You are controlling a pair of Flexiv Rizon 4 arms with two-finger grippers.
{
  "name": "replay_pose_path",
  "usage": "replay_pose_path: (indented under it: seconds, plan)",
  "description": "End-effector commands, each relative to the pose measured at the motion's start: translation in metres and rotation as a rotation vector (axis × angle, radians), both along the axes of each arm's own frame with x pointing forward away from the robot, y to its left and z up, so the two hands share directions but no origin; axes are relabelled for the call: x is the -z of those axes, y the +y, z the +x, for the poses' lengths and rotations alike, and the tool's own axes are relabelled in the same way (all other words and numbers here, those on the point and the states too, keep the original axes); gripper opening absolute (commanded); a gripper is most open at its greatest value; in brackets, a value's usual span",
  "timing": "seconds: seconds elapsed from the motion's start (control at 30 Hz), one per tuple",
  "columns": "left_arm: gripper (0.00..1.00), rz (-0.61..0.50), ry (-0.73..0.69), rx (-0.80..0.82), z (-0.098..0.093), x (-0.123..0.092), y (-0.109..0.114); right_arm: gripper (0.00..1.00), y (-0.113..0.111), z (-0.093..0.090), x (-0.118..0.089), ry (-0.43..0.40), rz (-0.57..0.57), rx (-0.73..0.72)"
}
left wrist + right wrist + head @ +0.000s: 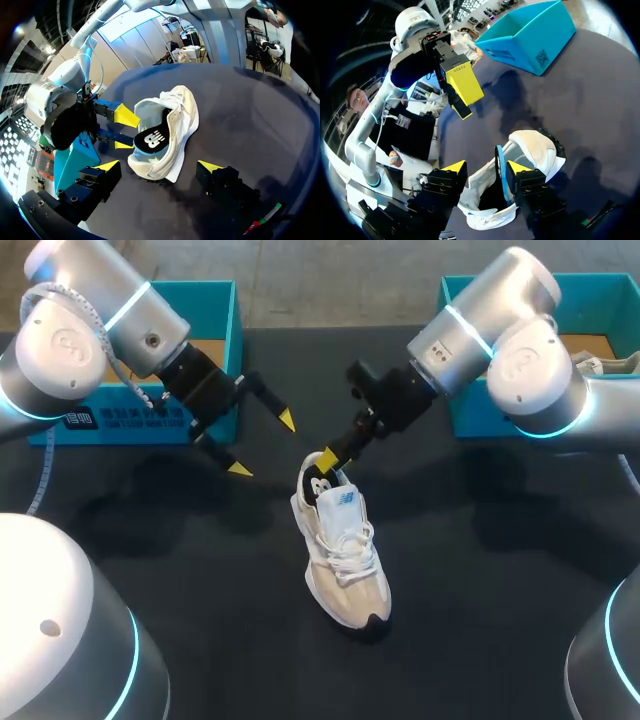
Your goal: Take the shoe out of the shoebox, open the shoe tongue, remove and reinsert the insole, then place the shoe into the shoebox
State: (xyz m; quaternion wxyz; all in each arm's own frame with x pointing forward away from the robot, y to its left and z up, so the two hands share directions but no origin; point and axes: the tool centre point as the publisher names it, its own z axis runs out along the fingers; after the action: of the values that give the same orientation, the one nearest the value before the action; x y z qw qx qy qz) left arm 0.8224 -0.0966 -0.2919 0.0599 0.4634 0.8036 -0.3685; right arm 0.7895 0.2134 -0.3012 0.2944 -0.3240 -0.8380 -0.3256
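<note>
**Pincers open, right one at the shoe's heel**

I am holding my right pincer [486, 167] down at the heel opening of the white shoe [340, 550], its fingers [454, 167] spread apart and clamping nothing. The dark insole [499, 176] is standing on edge between them, close beside one finger, its end rising above the collar. The shoe is sitting upright on the dark bench [480, 620], out of any box, with its heel turned toward both pincers. I am holding my left pincer [263, 445] wide open as well, hanging above the bench near the heel and touching nothing. A teal shoebox [225, 315] is sitting behind my left arm, and a second teal box [600, 282] is sitting behind my right arm, both well apart from the shoe.
</note>
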Motion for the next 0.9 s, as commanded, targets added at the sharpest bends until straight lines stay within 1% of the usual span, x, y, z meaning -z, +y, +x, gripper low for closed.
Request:
replay_pose_path:
  seconds: [0.03, 0.17, 0.2, 0.3, 0.33, 0.4, 0.47, 0.5, 0.53, 0.67, 0.77, 0.9]
  plan:
    - [1.0, 0.002, -0.007, -0.004, -0.002, -0.003, 0.005, 0.51, -0.008, -0.007, -0.005, -0.03, 0.012, 0.045]
    - [1.0, 0.004, -0.009, -0.001, -0.002, -0.004, 0.007, 0.58, -0.008, -0.002, -0.009, -0.046, 0.003, 0.05]
    - [1.0, 0.004, -0.01, -0.001, -0.002, -0.005, 0.007, 0.58, -0.008, -0.002, -0.01, -0.05, 0.002, 0.053]
    - [1.0, 0.007, -0.013, 0.001, -0.003, -0.007, 0.009, 0.5, -0.009, -0.002, -0.013, -0.06, -0.001, 0.064]
    - [1.0, 0.009, -0.016, 0.002, -0.003, -0.009, 0.01, 0.49, -0.01, -0.002, -0.014, -0.063, -0.004, 0.069]
    - [1.0, 0.017, -0.022, 0.002, -0.003, -0.011, 0.012, 0.39, -0.011, -0.004, -0.016, -0.075, -0.007, 0.091]
    - [1.0, 0.02, -0.025, 0.001, -0.003, -0.014, 0.015, 0.25, -0.012, -0.006, -0.017, -0.085, -0.012, 0.117]
    - [1.0, 0.026, -0.028, 0.001, -0.003, -0.017, 0.018, 0.03, -0.013, -0.007, -0.018, -0.094, -0.01, 0.138]
    - [1.0, 0.029, -0.032, 0.001, -0.003, -0.019, 0.02, 0.0, -0.014, -0.008, -0.019, -0.099, -0.012, 0.155]
    - [1.0, 0.045, -0.047, -0.003, -0.004, -0.029, 0.031, 0.0, -0.016, -0.01, -0.022, -0.126, -0.007, 0.22]
    - [1.0, 0.036, -0.052, -0.009, -0.003, -0.034, 0.04, 0.0, -0.017, -0.01, -0.023, -0.133, -0.006, 0.225]
    - [1.0, 0.052, -0.055, -0.006, 0.001, -0.039, 0.051, 0.0, -0.017, -0.01, -0.023, -0.133, -0.006, 0.225]
